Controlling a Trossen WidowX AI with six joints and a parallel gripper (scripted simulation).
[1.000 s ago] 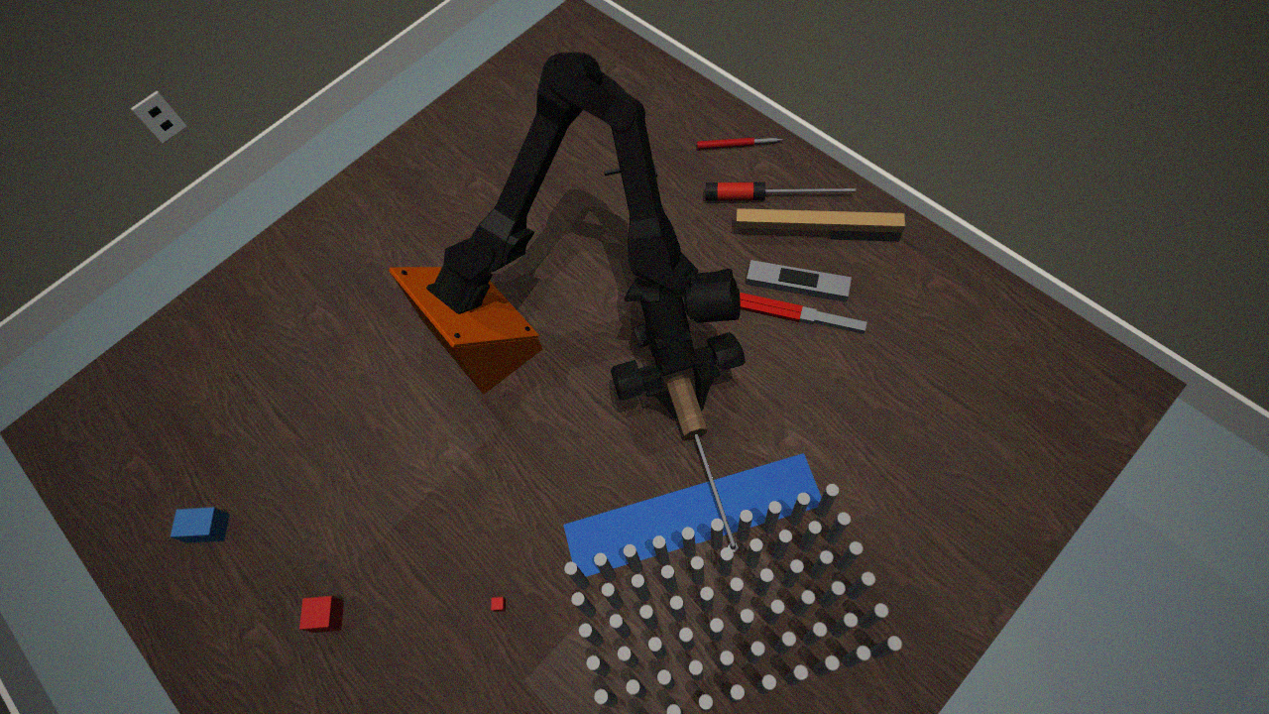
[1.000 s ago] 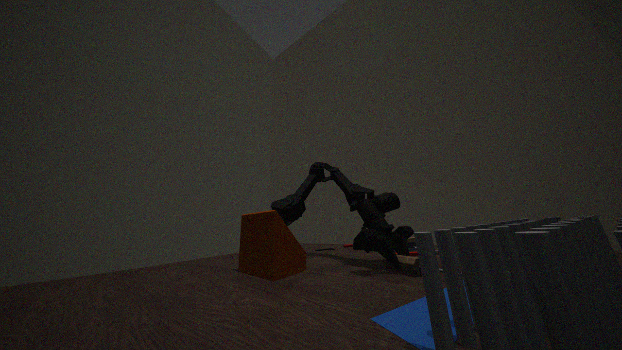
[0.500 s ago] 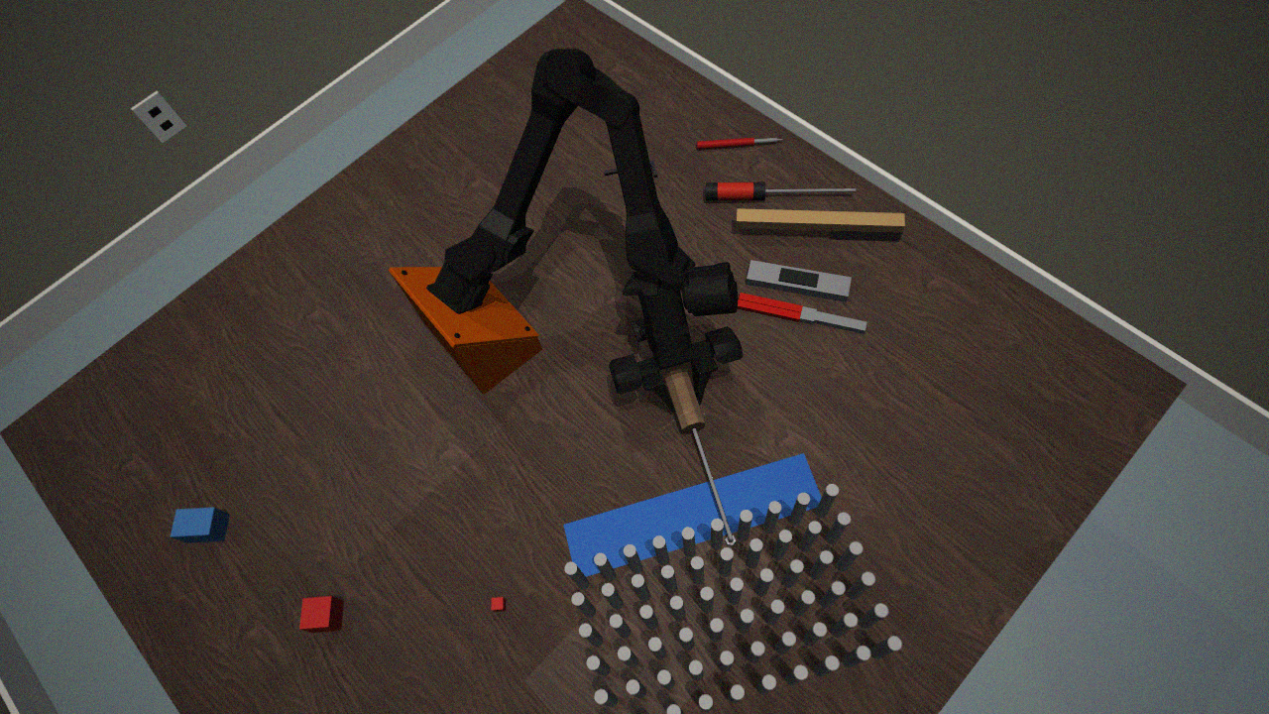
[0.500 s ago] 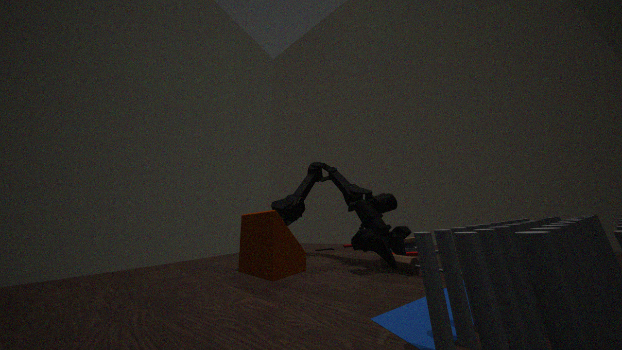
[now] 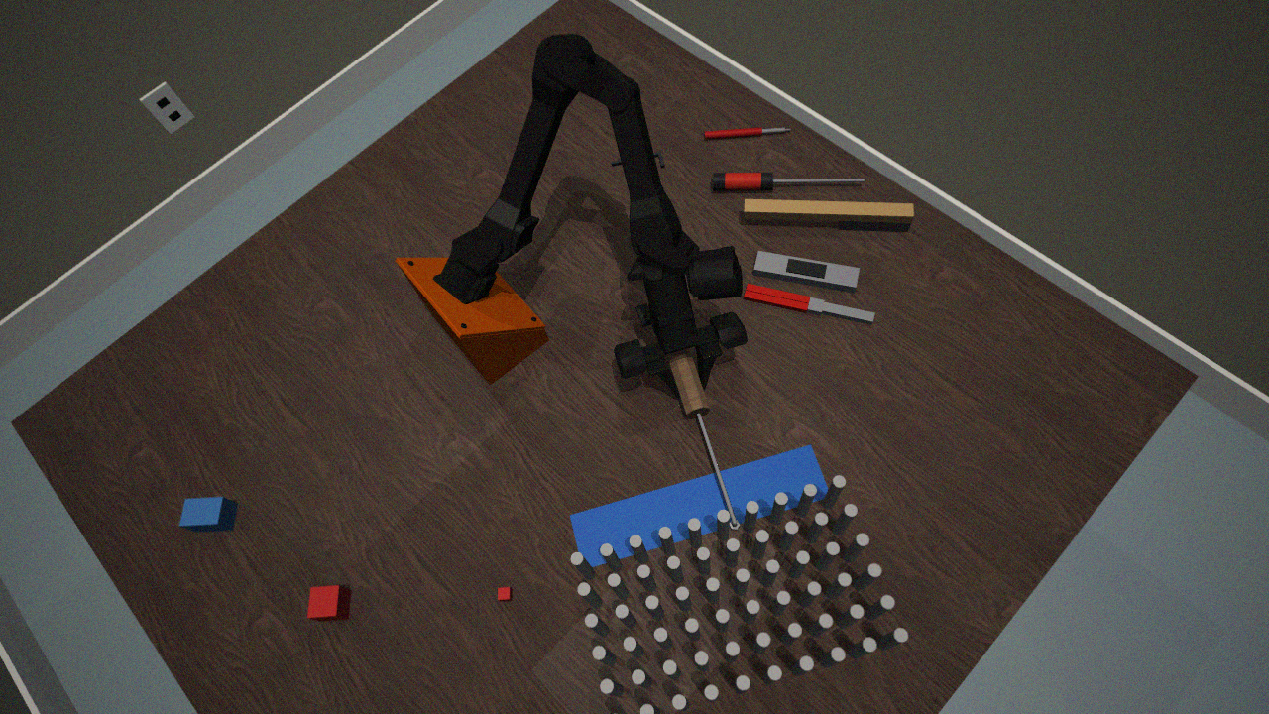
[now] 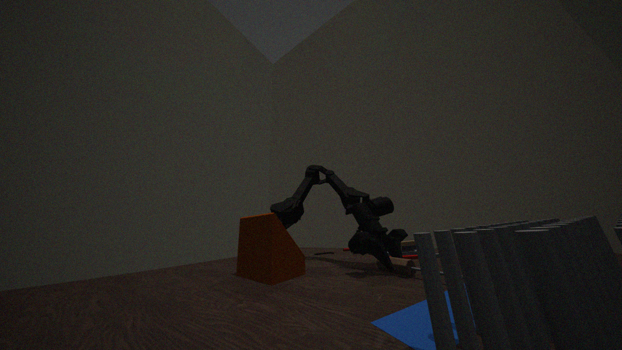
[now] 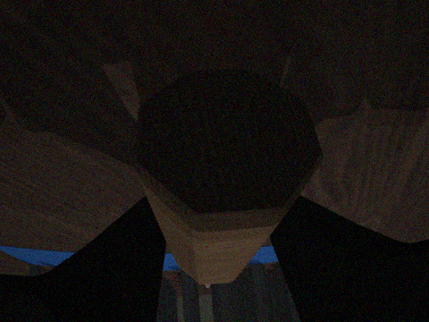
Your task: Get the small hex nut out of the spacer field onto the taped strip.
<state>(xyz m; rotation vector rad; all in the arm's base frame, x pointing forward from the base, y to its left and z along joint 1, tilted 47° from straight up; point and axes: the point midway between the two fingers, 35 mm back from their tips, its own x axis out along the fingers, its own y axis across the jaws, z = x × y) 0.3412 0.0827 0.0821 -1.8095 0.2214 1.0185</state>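
Note:
My gripper point(image 5: 685, 362) point(image 7: 214, 197) is shut on the wooden handle of a thin metal-shafted tool, low over the table. The shaft points toward the spacers. The shaft point(image 5: 714, 461) crosses above the blue taped strip point(image 5: 630, 519) point(image 6: 404, 320) point(image 7: 40, 256), and its tip lies between spacers just behind the front row. The standing spacers point(image 5: 693, 525) point(image 6: 435, 295) point(image 7: 206, 309) look upright. A small light ring shape shows at the tip; I cannot tell whether it is the hook or the nut. The nut is not clearly seen elsewhere.
Right of the arm lie a thin red tool point(image 5: 734, 134), a red-black screwdriver point(image 5: 743, 180), a wooden bar point(image 5: 825, 208), a grey box point(image 5: 805, 269) and a red-handled tool point(image 5: 778, 297). Left are a blue block point(image 5: 202, 511), a red block point(image 5: 324, 602) and a tiny red cube point(image 5: 503, 593).

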